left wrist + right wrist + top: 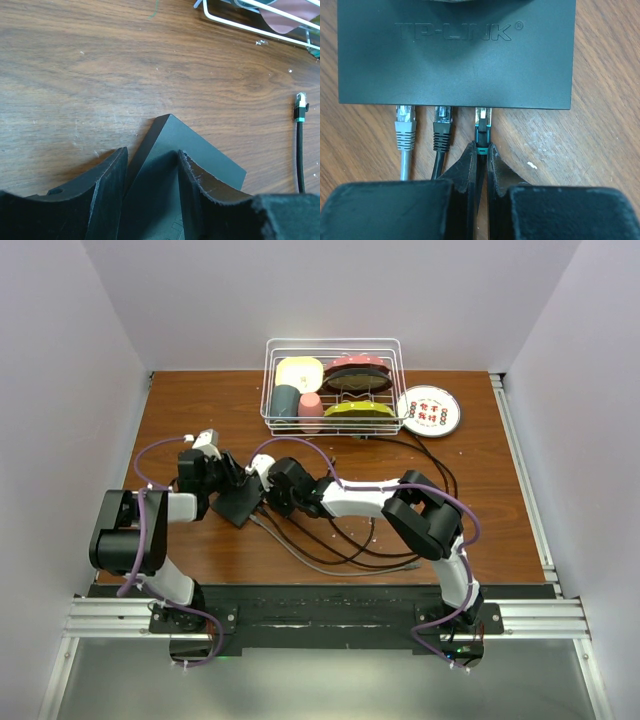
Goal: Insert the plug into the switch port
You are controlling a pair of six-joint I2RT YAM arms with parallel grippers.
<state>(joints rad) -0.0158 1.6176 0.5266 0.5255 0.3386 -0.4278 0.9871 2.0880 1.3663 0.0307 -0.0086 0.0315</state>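
The switch (455, 55), a flat black box, lies on the wooden table; in the top view the switch (240, 505) sits between both grippers. A grey plug (405, 127) and a black plug (443, 129) sit in its near edge. The plug (483, 127), black with teal trim, is in the third port about as deep as those two. My right gripper (481, 146) is shut on its boot and cable. My left gripper (150, 151) straddles the switch's far corner (200, 150) with jaws apart: one finger (107, 190) beside the side wall, the other (205, 190) over the top face.
A loose black cable with a teal-trimmed plug (300, 107) lies right of the switch. Several cables (340, 540) loop across the table's middle. A wire basket (333, 385) with dishes and a round plate (429, 410) stand at the back.
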